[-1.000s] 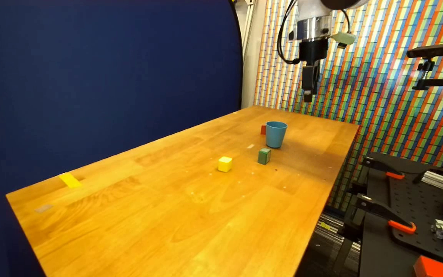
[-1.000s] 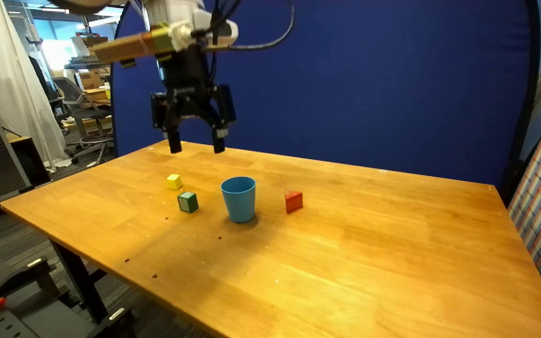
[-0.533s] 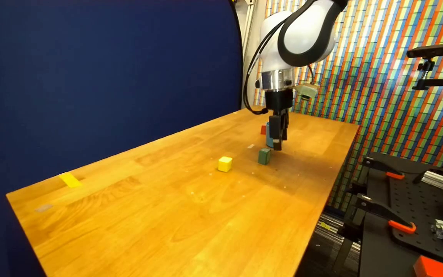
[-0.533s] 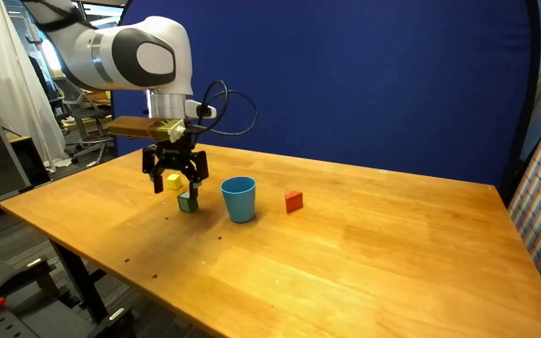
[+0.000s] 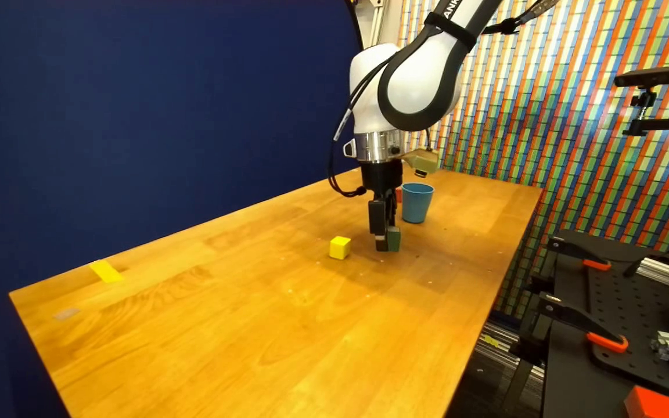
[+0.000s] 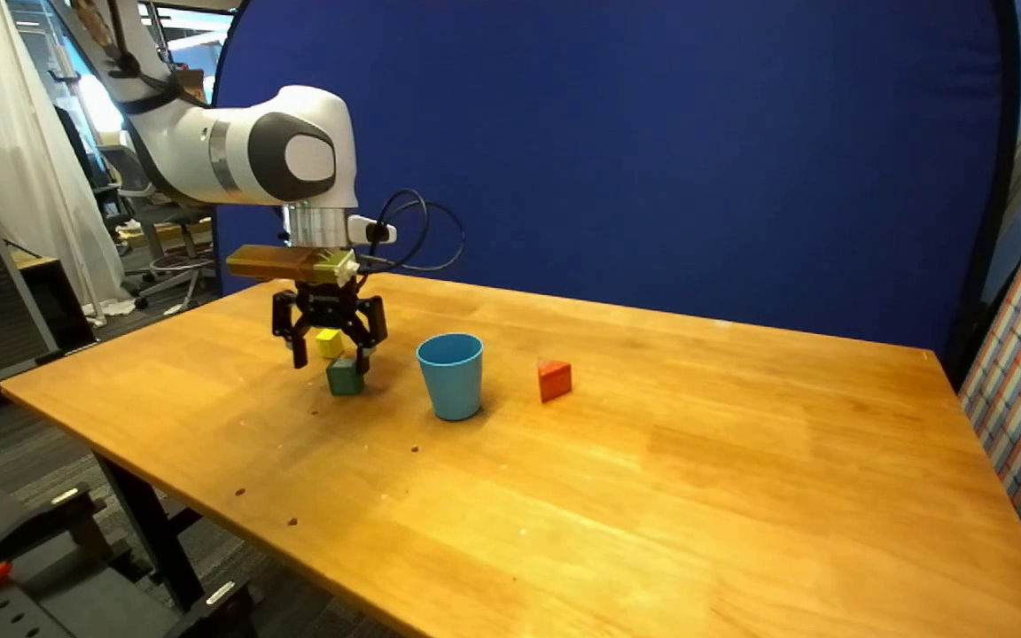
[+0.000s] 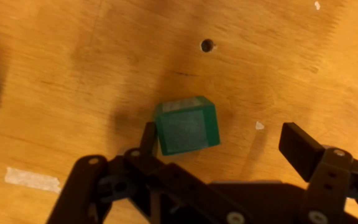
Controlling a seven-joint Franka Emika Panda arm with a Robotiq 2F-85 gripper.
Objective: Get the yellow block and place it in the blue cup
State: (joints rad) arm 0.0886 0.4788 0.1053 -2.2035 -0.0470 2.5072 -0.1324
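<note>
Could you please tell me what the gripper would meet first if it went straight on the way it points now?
Probably the wooden tabletop, since the open gripper points down. The dark green cube sits beside one fingertip, seemingly touching it, and might catch; the remaining height is unclear.

Yellow block: bright yellow is shown on each visible face.
Blue cup: unpatterned blue is carried from rim to base.
Cube: dark green is overlaid by paler greyish patches.
Wedge: covered in orange-red.
Bench: honey-brown is streaked with grain and dotted with pale flecks.
Tape near the bench's corner: coloured yellow.
Gripper: finished in black.
Arm: white is banded with black.
Backdrop: coloured plain dark blue.
Wall: striped in red, orange, green, blue, yellow and white.
</note>
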